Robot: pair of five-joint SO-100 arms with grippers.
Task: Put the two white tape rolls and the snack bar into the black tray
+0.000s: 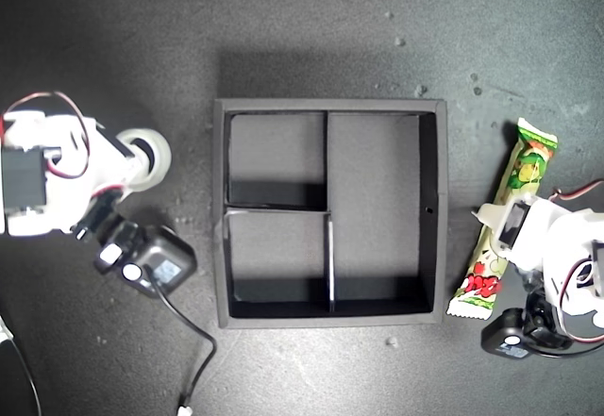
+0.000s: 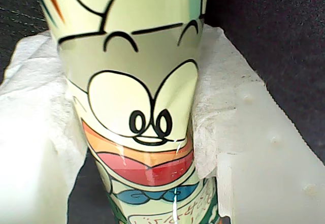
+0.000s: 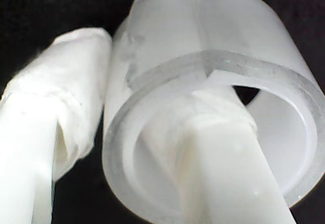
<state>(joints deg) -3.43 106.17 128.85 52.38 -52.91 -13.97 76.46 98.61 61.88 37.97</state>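
Note:
The black tray [image 1: 441,246] lies in the middle of the dark mat, and its two small compartments and one long one hold nothing. The snack bar [image 1: 525,173] lies just beyond the tray on the exterior view's right. My first gripper [image 1: 500,229] is shut on its middle, and the padded fingers [image 2: 223,107] press both sides of the wrapper [image 2: 142,82]. One white tape roll [image 1: 157,155] sits off the tray on the exterior view's left. My second gripper [image 1: 132,163] is shut on the roll's wall [image 3: 203,36], one finger [image 3: 218,153] inside the hole and the other finger [image 3: 56,112] outside.
A black camera module [image 1: 149,260] on the second arm trails a black cable [image 1: 196,359] toward the exterior view's bottom edge. Another black module [image 1: 514,333] hangs by the first arm. Small crumbs [image 1: 391,341] dot the mat.

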